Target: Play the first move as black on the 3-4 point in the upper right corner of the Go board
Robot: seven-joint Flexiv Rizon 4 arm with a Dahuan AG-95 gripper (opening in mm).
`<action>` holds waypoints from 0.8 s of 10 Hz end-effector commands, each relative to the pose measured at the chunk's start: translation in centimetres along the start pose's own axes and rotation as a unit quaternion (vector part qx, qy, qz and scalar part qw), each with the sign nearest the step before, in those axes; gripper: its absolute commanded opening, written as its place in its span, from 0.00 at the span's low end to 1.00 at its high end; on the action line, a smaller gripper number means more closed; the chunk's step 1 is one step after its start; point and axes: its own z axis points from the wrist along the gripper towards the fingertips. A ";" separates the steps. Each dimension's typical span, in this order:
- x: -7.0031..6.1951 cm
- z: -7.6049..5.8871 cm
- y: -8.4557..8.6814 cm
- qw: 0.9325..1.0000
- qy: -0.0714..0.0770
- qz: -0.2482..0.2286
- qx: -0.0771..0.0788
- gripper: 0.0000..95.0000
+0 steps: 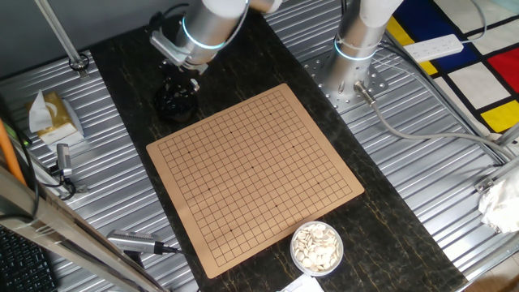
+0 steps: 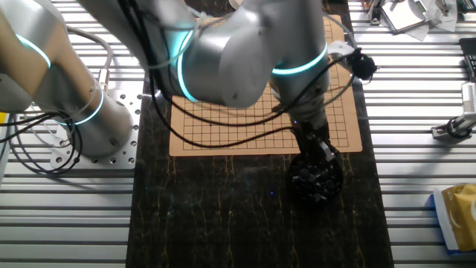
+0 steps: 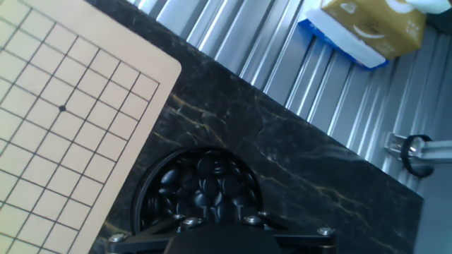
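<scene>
The Go board is lying bare on the dark desk: not a single stone is sitting on its grid, so the opening move is not yet made. Everything is left to do here: take a stone, carry it across, set it on the 3-4 crossing in the upper right corner.

The arm is reaching over the bowl of black stones, which is standing on the desk just beside one corner of the board. In the hand view the fingers are hanging directly above that bowl, with the glossy black stones heaped right beneath the gripper housing at the bottom of the picture. The fingertips themselves are dark against the black stones, so I cannot tell whether they are spread or pressed together, or whether a stone is already pinched between them. From the other fixed view the hand is dropping straight down onto the bowl, and the tips are lost against the dark pile there too.

So my read is that the picking step is under way: the black stone is in the bowl, under the fingers, still well clear of them. The bowl of white stones is sitting untouched near the opposite corner, well apart from the hand.
</scene>
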 end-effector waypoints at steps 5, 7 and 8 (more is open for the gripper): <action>-2.0 -3.8 -0.5 0.996 0.030 -0.073 -0.036 0.40; -2.1 -4.0 -0.5 0.997 0.025 -0.078 -0.013 0.60; -2.2 -3.9 -0.5 0.996 0.027 -0.081 -0.002 0.60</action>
